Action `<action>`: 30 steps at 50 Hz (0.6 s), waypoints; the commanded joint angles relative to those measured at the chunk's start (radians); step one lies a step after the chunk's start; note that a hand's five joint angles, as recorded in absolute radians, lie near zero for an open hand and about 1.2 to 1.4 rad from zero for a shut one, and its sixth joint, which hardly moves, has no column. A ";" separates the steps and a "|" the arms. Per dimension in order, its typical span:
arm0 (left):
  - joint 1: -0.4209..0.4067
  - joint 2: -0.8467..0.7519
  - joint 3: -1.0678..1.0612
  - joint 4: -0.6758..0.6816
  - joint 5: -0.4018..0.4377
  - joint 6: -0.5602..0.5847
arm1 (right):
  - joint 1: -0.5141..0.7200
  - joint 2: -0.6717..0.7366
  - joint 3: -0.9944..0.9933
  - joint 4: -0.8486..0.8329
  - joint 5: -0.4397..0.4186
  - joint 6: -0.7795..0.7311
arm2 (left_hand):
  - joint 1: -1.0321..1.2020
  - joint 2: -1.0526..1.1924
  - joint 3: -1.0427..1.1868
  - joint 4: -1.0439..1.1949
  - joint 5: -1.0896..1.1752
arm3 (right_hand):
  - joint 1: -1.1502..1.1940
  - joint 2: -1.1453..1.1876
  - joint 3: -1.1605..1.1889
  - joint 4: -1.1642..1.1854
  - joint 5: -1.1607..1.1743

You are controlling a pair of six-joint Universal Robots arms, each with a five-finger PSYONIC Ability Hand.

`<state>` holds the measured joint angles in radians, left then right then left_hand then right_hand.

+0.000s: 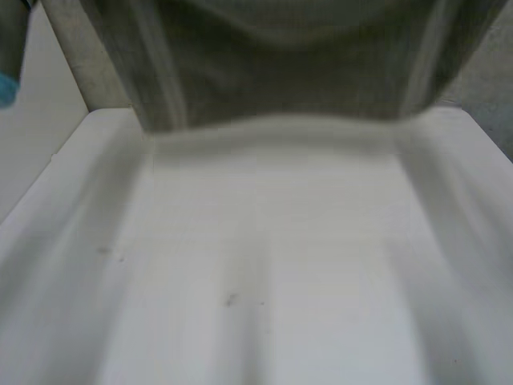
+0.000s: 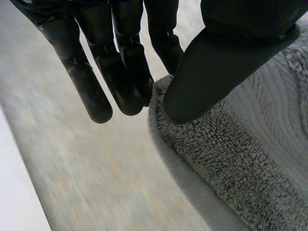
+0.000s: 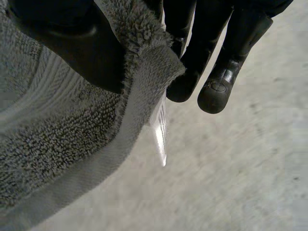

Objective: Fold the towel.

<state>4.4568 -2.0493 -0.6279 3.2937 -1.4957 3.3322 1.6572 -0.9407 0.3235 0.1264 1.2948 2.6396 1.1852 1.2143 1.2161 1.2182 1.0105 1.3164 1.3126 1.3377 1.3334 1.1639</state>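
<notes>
Plainly, cut off: towel [image 1: 280, 72] top, blurred, hanging over the table's [image 1: 280, 305] far end.
Left hand [image 2: 221, 72]: thumb pinches towel hem against fingers.
Right hand [image 3: 91, 53]: clamped on a corner.
Surface: white, faintly speckled.

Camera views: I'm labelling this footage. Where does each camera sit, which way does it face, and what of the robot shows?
Head view: between and behind the arms, looking down at the white table and the held-up towel; the left arm shows at the edge.
Left wrist view: on the left wrist, looking along the left hand, which pinches the towel's hem.
Right wrist view: on the right wrist, looking along the right hand, which pinches a towel corner.
Shared: all three show the towel.
</notes>
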 commanded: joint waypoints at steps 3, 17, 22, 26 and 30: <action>0.012 -0.002 -0.078 0.026 -0.003 -0.099 | -0.001 -0.076 0.244 -0.005 -0.020 0.049 | 0.211 0.182 0.180 0.178 0.211 | 0.080 0.084 0.059 0.063 0.058; 0.056 0.023 -0.818 0.187 0.156 -0.091 | -0.011 -0.104 0.862 0.013 -0.221 -0.192 | 0.211 0.182 0.180 0.178 0.211 | 0.080 0.084 0.059 0.063 0.058; 0.058 0.031 -0.967 0.234 0.206 -0.086 | -0.016 -0.090 1.019 0.013 -0.221 -0.354 | 0.211 0.182 0.180 0.178 0.211 | 0.080 0.084 0.059 0.063 0.058; 0.065 0.084 -1.074 0.230 0.222 -0.027 | -0.020 -0.116 1.089 0.018 -0.216 -0.391 | 0.211 0.182 0.180 0.178 0.211 | 0.080 0.084 0.059 0.063 0.058; 0.079 0.147 -1.155 0.208 0.229 0.053 | -0.065 -0.176 1.120 0.036 -0.212 -0.391 | 0.211 0.182 0.180 0.178 0.211 | 0.080 0.084 0.059 0.063 0.058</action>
<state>4.5212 -1.9817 -1.6806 3.5275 -1.2762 3.2886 1.6343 -1.0514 1.3980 0.1437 1.0733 2.2587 1.1853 1.2147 1.2164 1.2184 1.0169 1.3165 1.3126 1.3375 1.3334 1.1641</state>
